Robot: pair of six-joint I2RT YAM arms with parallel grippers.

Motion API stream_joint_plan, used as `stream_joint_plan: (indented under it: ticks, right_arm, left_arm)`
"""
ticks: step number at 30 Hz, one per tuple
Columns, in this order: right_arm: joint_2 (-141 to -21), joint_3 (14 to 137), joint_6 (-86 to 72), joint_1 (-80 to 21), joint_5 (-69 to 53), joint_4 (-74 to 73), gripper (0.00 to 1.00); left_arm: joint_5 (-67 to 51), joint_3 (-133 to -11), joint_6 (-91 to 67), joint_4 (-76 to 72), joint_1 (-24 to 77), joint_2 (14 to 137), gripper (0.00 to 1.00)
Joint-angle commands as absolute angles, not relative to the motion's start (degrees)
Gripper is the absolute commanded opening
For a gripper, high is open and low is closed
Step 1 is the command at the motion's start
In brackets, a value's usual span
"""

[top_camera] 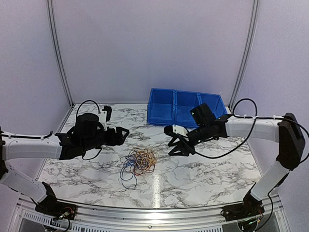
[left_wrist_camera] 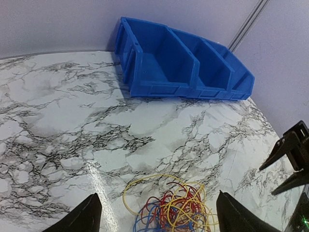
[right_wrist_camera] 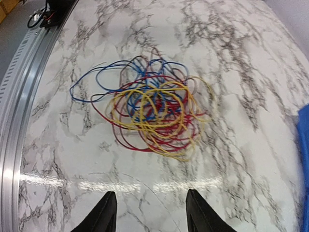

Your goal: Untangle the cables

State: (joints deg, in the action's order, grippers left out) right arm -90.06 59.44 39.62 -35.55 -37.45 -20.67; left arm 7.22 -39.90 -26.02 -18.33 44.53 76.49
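**First voice:** Where is the tangle?

**Second voice:** A loose knot of thin yellow-orange, red, blue and dark cables [top_camera: 139, 162] lies on the white marble-patterned worktop [top_camera: 217, 169], around its middle. Its blue loops trail out toward the near-left edge.

**First voice:** And the arms?

**Second voice:** The left gripper [top_camera: 124, 136] hovers behind the knot on its left, the right gripper [top_camera: 177, 148] behind it on its right. The knot sits between them, about equally close to each. Both have their jaws spread and hold nothing. A blue plastic divided bin [top_camera: 186, 107] stands well behind
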Motion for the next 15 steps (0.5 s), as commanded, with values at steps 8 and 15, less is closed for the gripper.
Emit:
stream_joint_plan:
  ticks: [8, 15]
  right_arm:
    - [-102.6, 69.8, 33.6, -47.9, -31.6, -23.0, 0.59]
    - [-107.9, 73.8, 29.4, -48.0, -28.9, -22.1, 0.45]
  left_arm:
    - [5.8, -34.6, -26.5, -17.2, 44.5, 71.3, 0.85]
    - [5.3, -34.3, -26.5, -17.3, 45.4, 72.8, 0.86]
